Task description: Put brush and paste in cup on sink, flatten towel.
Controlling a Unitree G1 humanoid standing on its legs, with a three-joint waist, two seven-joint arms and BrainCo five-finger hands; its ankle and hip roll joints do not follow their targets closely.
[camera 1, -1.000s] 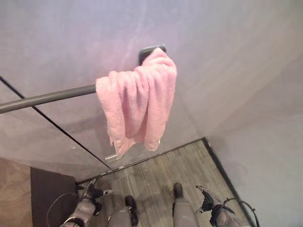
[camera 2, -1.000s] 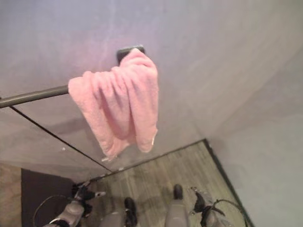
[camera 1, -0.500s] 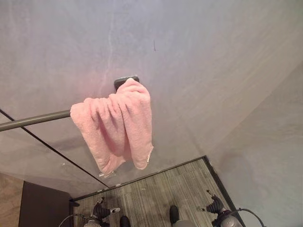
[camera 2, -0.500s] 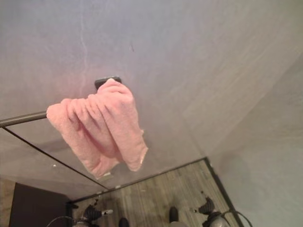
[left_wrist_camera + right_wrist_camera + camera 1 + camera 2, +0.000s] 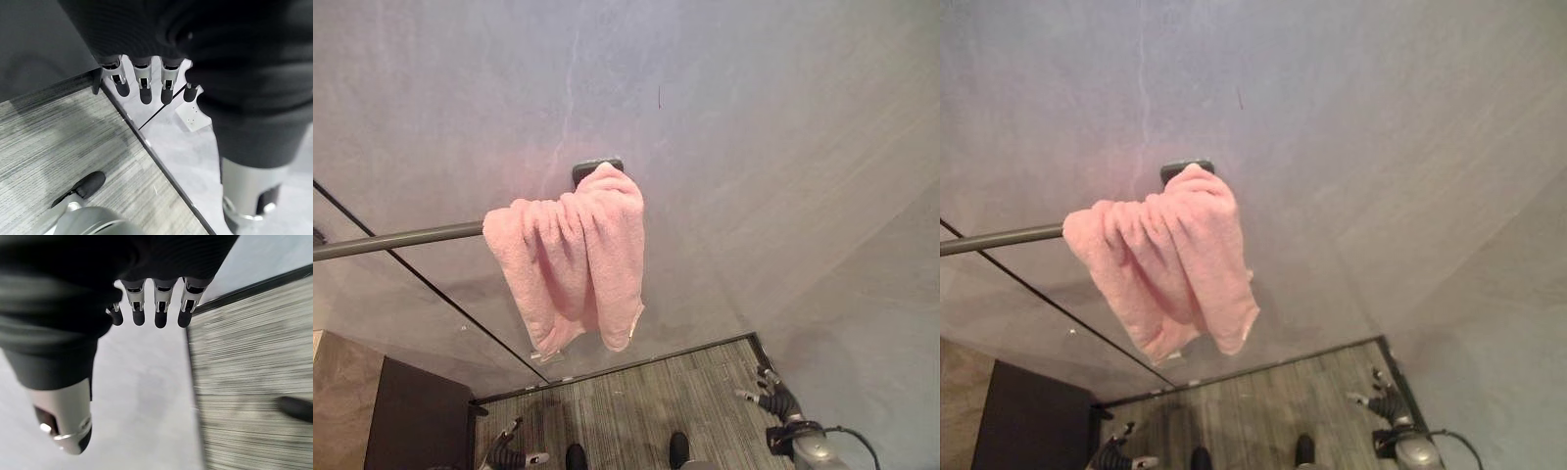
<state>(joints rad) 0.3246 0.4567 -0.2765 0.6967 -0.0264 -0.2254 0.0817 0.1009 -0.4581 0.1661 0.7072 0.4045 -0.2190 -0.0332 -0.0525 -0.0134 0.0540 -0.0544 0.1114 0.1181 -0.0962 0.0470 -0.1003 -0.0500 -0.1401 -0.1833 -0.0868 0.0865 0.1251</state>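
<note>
- Overhead, a bunched pink towel point(image 5: 576, 257) hangs over a dark rail point(image 5: 396, 240) on the grey wall point(image 5: 754, 147).
- Left hand point(image 5: 142, 83) and right hand point(image 5: 156, 308) hang low above the floor point(image 5: 636, 406), fingers relaxed, empty.

The towel point(image 5: 573, 255) is plain soft pink, with no stripe or print. The rail point(image 5: 396, 240) it hangs on is dark grey, as is the bracket point(image 5: 592, 166) at its end. The wall point(image 5: 754, 147) is pale grey with faint lighter streaks. The floor point(image 5: 626, 406) is grey wood grain in fine lines, edged by a black strip point(image 5: 607, 372). Both hands, left hand point(image 5: 142, 83) and right hand point(image 5: 156, 303), have silver fingers with dark tips.
</note>
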